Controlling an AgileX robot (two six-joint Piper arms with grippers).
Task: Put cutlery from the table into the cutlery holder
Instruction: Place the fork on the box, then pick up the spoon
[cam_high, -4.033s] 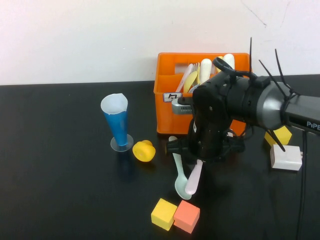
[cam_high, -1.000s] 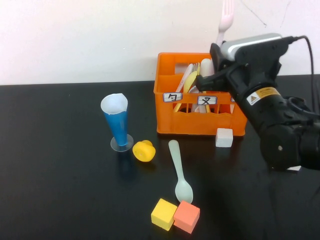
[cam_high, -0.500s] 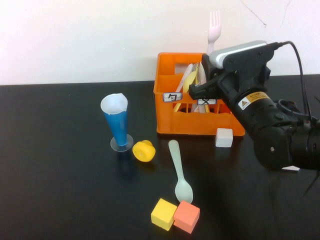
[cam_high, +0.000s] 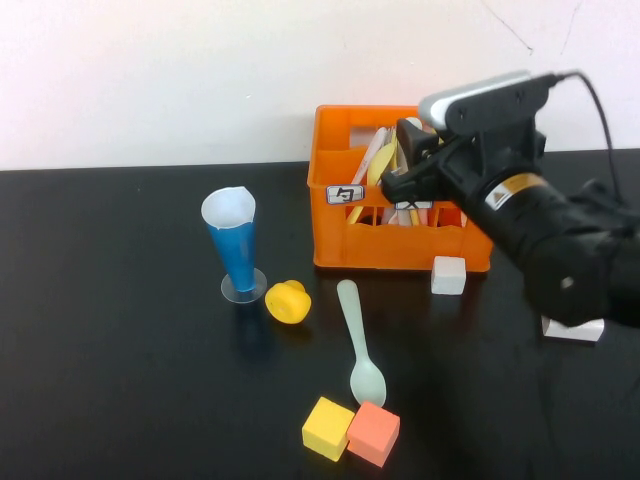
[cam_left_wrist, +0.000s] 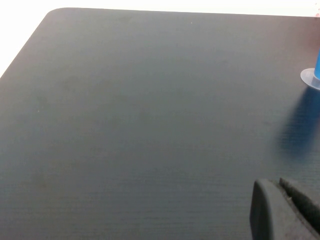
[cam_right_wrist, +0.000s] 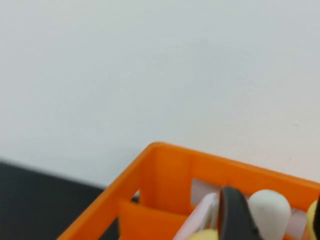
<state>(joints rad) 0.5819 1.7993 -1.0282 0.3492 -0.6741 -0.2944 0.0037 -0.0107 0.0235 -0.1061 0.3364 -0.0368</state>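
The orange cutlery holder (cam_high: 345, 235) stands at the back of the black table (cam_high: 120, 340), with several pale handles and a yellow piece (cam_high: 380, 160) upright in it. The mint-green spoon (cam_high: 358, 340) lies on the table in front of it. My right gripper (cam_high: 403, 170) hovers over the holder's middle slots, open and empty. In the right wrist view one dark finger (cam_right_wrist: 234, 215) stands beside a white handle end (cam_right_wrist: 270, 206) inside the holder (cam_right_wrist: 165, 170). The pink fork is hidden. My left gripper (cam_left_wrist: 279, 186) is shut over bare table, outside the high view.
A blue cone cup (cam_high: 234, 248) and a yellow lump (cam_high: 288, 302) stand left of the spoon; the cup's foot also shows in the left wrist view (cam_left_wrist: 311, 78). Yellow (cam_high: 328, 428) and orange (cam_high: 373, 433) cubes lie by the spoon's bowl. White blocks (cam_high: 449, 274) (cam_high: 573, 329) lie to the right.
The right gripper lifted the pink fork from the table, carried it over the holder and lowered. The fork no longer sticks up above the gripper. The spoon has stayed in place.
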